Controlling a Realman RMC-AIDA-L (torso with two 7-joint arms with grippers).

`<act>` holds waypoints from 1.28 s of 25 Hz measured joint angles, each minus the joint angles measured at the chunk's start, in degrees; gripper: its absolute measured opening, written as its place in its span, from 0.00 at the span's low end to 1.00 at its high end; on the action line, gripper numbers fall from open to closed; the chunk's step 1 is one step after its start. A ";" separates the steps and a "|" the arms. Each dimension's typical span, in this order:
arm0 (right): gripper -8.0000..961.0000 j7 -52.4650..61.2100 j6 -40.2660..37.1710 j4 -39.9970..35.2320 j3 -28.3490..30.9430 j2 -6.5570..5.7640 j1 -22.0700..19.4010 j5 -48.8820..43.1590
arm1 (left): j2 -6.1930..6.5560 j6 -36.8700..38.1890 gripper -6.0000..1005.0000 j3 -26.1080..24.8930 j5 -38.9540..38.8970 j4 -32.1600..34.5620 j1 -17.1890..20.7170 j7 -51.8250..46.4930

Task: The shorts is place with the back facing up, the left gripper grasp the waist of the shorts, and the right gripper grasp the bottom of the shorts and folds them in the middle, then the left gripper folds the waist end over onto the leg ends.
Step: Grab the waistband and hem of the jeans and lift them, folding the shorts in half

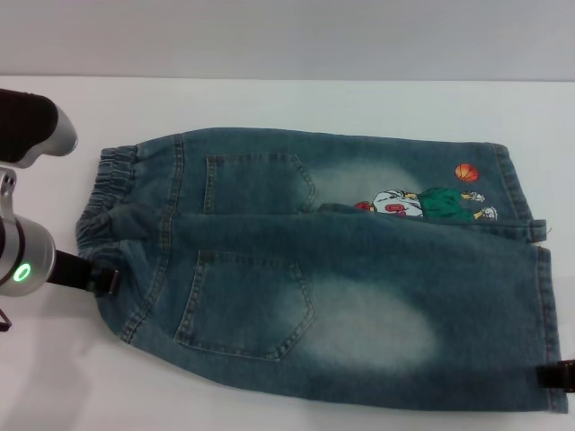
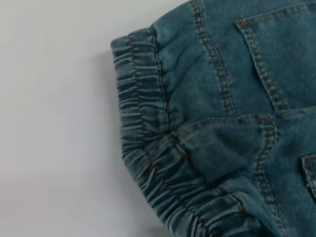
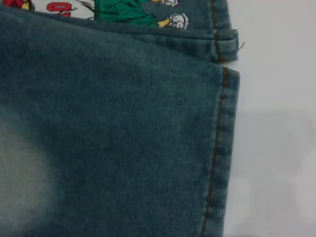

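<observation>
The blue denim shorts [image 1: 323, 269] lie flat with both back pockets up, the elastic waist [image 1: 108, 193] to the left and the leg hems [image 1: 530, 269] to the right. The near leg overlaps the far leg, which carries a cartoon print [image 1: 431, 202]. My left gripper [image 1: 106, 280] sits at the near corner of the waist and touches the cloth. My right gripper [image 1: 559, 375] shows only as a dark tip at the near corner of the hem. The left wrist view shows the gathered waist [image 2: 148, 148]. In the right wrist view the hem [image 3: 219, 148] and the print [image 3: 128, 12] show.
The shorts rest on a white table [image 1: 269, 103] with bare surface beyond the waist and behind the far leg. The near hem lies close to the table's front edge.
</observation>
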 joint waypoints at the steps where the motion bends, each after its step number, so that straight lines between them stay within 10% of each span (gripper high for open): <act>1: 0.65 0.00 -0.01 0.01 0.00 0.00 0.10 0.25 | 0.00 0.00 0.24 0.00 0.00 0.07 -0.22 0.00; 32: 0.63 -0.23 -1.51 -0.77 -0.45 -0.08 -0.07 2.49 | -0.09 0.33 0.23 1.70 0.14 1.37 -2.07 -1.25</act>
